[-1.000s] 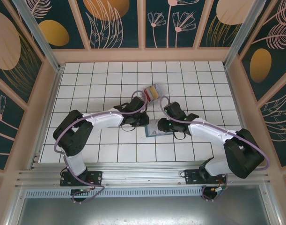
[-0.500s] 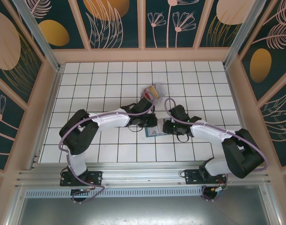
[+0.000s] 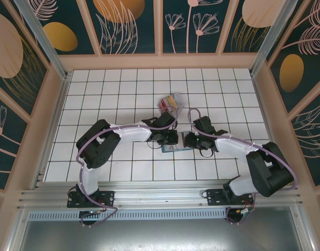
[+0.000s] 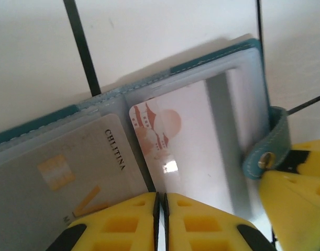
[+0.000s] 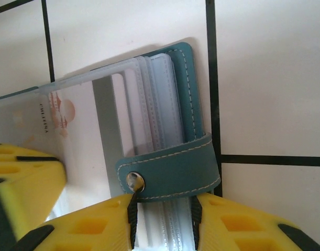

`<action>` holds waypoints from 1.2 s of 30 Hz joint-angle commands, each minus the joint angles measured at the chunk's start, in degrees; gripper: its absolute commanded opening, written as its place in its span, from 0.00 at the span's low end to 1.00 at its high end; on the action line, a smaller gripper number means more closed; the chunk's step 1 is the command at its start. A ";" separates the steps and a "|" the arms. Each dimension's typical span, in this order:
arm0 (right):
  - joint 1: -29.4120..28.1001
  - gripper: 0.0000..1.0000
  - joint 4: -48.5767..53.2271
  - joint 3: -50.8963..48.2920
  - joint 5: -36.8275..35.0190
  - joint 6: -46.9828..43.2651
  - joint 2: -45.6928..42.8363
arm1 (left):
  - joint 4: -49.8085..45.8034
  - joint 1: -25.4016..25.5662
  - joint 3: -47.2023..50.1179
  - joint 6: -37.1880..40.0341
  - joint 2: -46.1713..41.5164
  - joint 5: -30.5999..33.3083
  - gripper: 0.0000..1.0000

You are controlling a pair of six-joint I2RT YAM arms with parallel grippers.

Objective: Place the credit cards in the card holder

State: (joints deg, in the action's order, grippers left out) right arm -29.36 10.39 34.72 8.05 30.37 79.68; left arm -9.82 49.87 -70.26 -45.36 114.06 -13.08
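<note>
The holder (image 3: 173, 148) lies open on the white tiled tabletop (image 3: 123, 89), near the middle, between the two hands. Its teal cover faces down and its clear pocket pages face up.

The left hand (image 4: 161, 219) comes in from the left, low over the open pages. Its yellow fingers are pressed almost together, with only a thin slit between them. They sit at the edge of a pale card (image 4: 175, 141) printed with a red design, which lies in or on the right page. I cannot tell whether the card's edge is nipped in that slit. A second pale card (image 4: 70, 167) with a gold chip lies in the left page beside it.

The right hand (image 5: 162, 219) reaches in from the right and stands part open over the holder's right side. The stacked clear pages show between its fingers, and the teal strap (image 5: 170, 167) with its metal snap lies across just ahead of the fingertips.

Farther back, just beyond the left hand, a small clear box (image 3: 165, 100) holds the other cards (image 3: 173, 102), red and yellow, standing close together.
</note>
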 commanded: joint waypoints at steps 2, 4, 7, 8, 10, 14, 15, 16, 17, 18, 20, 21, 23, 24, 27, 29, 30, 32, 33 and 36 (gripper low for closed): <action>-0.56 0.35 -0.97 -0.32 1.32 -0.49 0.31 | 1.38 -0.01 1.60 -1.00 1.32 -0.32 0.13; -0.78 0.35 -0.06 -0.03 0.51 -0.38 -0.87 | 1.75 0.05 2.10 -1.04 1.35 -0.45 0.13; -0.70 0.35 0.84 0.17 -0.06 -0.22 -3.04 | 2.00 0.03 2.54 -1.04 1.41 -0.10 0.13; -0.54 0.35 0.86 0.18 0.01 -0.22 -3.21 | 2.11 0.03 2.64 -1.04 1.55 -0.18 0.13; -0.52 0.35 1.43 0.52 0.15 -0.44 -2.84 | 2.35 0.01 2.61 -1.04 1.81 -0.55 0.12; -0.61 0.35 1.30 0.18 -0.06 -0.06 -3.58 | 2.19 0.01 2.75 -0.95 1.61 -0.43 0.12; -0.61 0.35 1.34 0.09 -0.14 0.03 -4.03 | 2.17 -0.01 2.89 -0.87 1.43 -0.21 0.12; -0.61 0.35 1.49 0.17 -0.14 0.04 -4.22 | 2.06 0.05 2.99 -0.87 1.21 -0.11 0.12; -0.61 0.35 1.70 0.24 -0.06 0.04 -4.27 | 2.05 0.04 3.08 -0.90 1.22 -0.02 0.12; -0.61 0.35 1.94 0.35 -0.06 0.04 -4.27 | 2.06 0.01 3.11 -0.87 1.27 -0.06 0.12; -0.64 0.35 1.75 0.13 -0.06 0.12 -4.38 | 2.10 0.03 3.11 -0.95 1.45 -0.22 0.12; -0.61 0.35 1.78 0.02 0.02 0.13 -4.36 | 2.18 -0.02 3.02 -0.87 1.57 -0.30 0.12; -0.69 0.35 1.65 -0.09 0.18 0.20 -4.05 | 2.18 0.01 2.92 -0.80 1.54 -0.39 0.12; -0.78 0.35 1.58 -0.20 0.21 0.29 -4.12 | 2.17 0.00 2.85 -0.78 1.53 -0.35 0.12; -0.87 0.35 1.28 -0.59 0.47 0.65 -4.51 | 2.06 0.01 2.58 -0.69 1.69 -0.35 0.12; -0.95 0.35 2.00 -0.37 -0.31 0.66 -4.49 | 2.08 0.06 2.58 -0.71 1.74 -0.44 0.12; -0.96 0.35 2.79 -0.12 -1.30 0.59 -4.60 | 2.08 0.02 2.64 -0.65 1.78 -0.46 0.12; -0.96 0.35 3.76 0.00 -2.86 0.72 -5.41 | 2.01 0.02 2.73 -0.65 1.69 -0.43 0.12; -0.96 0.35 4.06 0.00 -3.28 0.84 -5.87 | 2.00 0.06 2.68 -0.60 1.69 -0.37 0.12; -0.96 0.35 4.77 0.09 -3.75 1.00 -6.38 | 2.04 0.02 2.65 -0.63 1.74 -0.44 0.12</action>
State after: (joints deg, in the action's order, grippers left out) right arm -30.00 12.78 34.72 6.13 30.59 74.96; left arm -6.22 49.82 -68.64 -45.71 114.15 -13.32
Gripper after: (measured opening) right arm 0.351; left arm 0.122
